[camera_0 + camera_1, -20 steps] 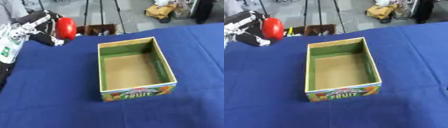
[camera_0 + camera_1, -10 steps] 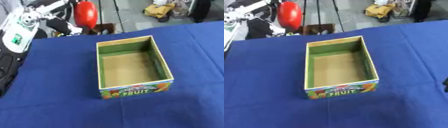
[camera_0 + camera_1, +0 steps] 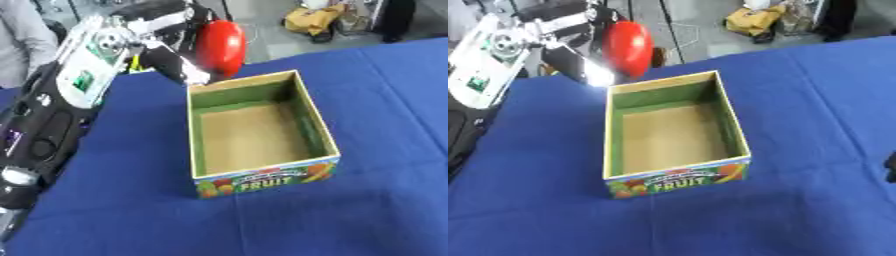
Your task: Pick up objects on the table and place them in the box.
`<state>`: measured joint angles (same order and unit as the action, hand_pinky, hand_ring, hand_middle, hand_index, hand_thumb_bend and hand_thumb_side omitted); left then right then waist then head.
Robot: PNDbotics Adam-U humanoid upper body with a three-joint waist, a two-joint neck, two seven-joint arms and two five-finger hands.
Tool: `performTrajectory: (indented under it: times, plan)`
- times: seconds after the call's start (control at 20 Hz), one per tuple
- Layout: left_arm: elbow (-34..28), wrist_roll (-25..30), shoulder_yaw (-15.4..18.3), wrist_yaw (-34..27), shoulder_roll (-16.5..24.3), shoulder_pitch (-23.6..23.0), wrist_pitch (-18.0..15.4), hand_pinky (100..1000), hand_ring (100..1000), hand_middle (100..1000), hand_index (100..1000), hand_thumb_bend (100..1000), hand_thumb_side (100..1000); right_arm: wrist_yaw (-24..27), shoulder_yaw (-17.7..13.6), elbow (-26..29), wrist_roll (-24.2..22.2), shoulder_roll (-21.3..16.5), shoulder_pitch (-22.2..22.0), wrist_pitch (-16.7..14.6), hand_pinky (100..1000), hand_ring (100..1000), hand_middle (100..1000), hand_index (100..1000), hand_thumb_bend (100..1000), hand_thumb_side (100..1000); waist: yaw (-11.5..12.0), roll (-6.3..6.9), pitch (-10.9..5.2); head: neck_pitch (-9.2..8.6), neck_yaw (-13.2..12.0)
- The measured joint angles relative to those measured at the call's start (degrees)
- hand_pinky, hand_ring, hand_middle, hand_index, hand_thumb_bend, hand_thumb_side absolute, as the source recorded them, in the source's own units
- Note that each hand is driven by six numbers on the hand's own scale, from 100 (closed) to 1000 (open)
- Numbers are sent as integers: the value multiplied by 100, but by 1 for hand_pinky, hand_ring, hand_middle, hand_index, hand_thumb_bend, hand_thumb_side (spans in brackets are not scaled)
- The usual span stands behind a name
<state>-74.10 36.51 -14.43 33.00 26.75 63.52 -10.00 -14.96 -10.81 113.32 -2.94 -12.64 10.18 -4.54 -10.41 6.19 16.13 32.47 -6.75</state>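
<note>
Compared with one second ago, the left hand (image 3: 171,45) has carried the red object (image 3: 220,47) from the far left of the worktop toward the box (image 3: 260,131), and it is now close to the far left corner of the box. The whole picture has also shifted a little, so part of this change comes from the camera.

The left hand has its fingers curled around the red object and holds it in the air, above the blue worktop (image 3: 385,110) and just beside the far rim of the box, not yet over the opening. The box stands open and upright, with green inner walls, a brown floor and a fruit print on the near side. Nothing shows inside it.

The red object is smooth, rounded and a little long, and it looks shiny. I judge that it is light and stiff, maybe a plastic fruit, so it should not deform in the fingers. The glossy skin may be slippery, so the best hold is around the widest middle part, with the thumb opposite to the fingers, as it seems to be now.

Only a dark part at the right edge of the right eye view may belong to the right hand (image 3: 891,167); whether it is open I cannot tell.
</note>
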Motion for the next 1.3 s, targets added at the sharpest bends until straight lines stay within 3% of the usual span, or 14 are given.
performTrajectory:
  times: [0.3,0.35,0.4,0.75,0.95,1.3]
  plan:
    - [509,492,-146,272,-260,27,-230,155,372,390,552,100,383,14,24,0,-6,0,49,8,287,198,236,371,100,851,-98,64,10,0,-15]
    - [600,557,-159,308,-292,28,-260,156,374,390,552,100,348,14,24,0,-8,0,51,11,287,197,235,371,100,851,-111,79,12,0,-15]
    - [692,613,-161,344,-318,29,-286,157,375,391,552,100,388,14,25,0,-13,0,61,16,287,197,235,371,100,851,-129,95,14,0,-15]
    - [1406,934,-150,571,-517,61,-373,165,381,391,549,100,411,14,28,1,-35,-1,148,38,286,196,234,371,100,850,-281,199,98,2,-15]
    - [1744,933,-81,891,-633,103,-432,177,393,399,551,100,375,14,29,1,-39,-1,149,42,286,196,234,370,100,846,-318,216,129,15,-16]
    - [2187,621,65,2010,-976,165,-587,200,414,416,560,100,364,13,29,1,-39,-1,168,42,285,195,234,370,100,849,-316,210,140,-71,-86]
